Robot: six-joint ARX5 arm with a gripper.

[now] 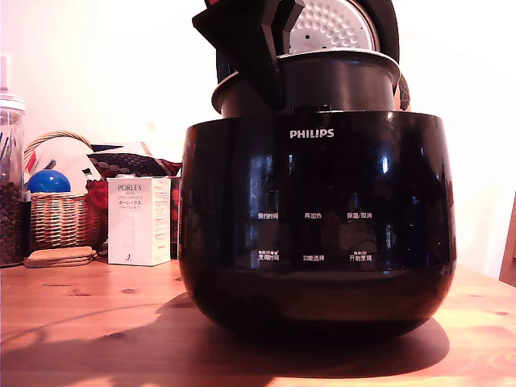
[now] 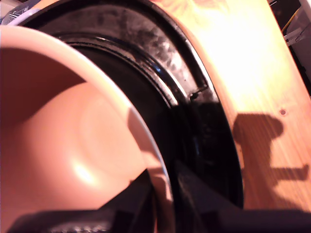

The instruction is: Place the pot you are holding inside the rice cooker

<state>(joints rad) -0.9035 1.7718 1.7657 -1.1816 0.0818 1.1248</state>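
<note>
The rice cooker [image 1: 314, 218] is a large glossy black body marked PHILIPS, standing on the wooden table in the middle of the exterior view. Its round lid [image 1: 334, 24] is open behind, showing the dimpled silver plate. The pot [image 1: 339, 81] sits partly sunk in the cooker's mouth, slightly tilted, with its upper part and rim still above the body. My gripper [image 1: 258, 56] is shut on the pot's rim at the exterior view's left. The wrist view shows the pot's smooth coppery inside [image 2: 73, 136], my gripper [image 2: 163, 194] clamped over the rim, and the cooker's black opening [image 2: 160, 43] around it.
On the exterior view's left stand a white PORLEX box [image 1: 139, 219], a wicker basket [image 1: 56, 214] holding a blue ball [image 1: 48, 181], a glass jar of dark beans [image 1: 10, 201] and cork coasters [image 1: 58, 256]. The wooden table [image 1: 97, 322] stretches in front.
</note>
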